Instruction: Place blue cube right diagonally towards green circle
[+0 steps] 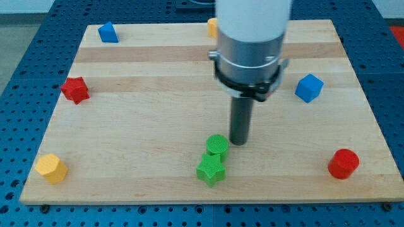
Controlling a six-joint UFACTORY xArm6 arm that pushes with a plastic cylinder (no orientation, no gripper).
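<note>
Viewing the camera view: the blue cube [308, 87] sits flat on the wooden desk [158, 126] toward the view's right, turned so one corner faces the view's bottom; being a cube, it has no long axis to report. The green circle [217, 145], a short cylinder, stands near the view's bottom centre, touching a green star [211, 169] just below it. The arm carries no hand and grasps nothing; it ends in a dark rod hanging upright from a wide white and metal body [251, 44]. My tip [238, 143] rests just beside the green circle on its right; contact cannot be confirmed. The tip is well apart from the blue cube.

Also on the desk: a second blue block [108, 32] top left, an orange block [213, 27] partly hidden behind the arm, a red star [74, 89] at left, a yellow block [51, 168] bottom left, a red cylinder [343, 164] bottom right.
</note>
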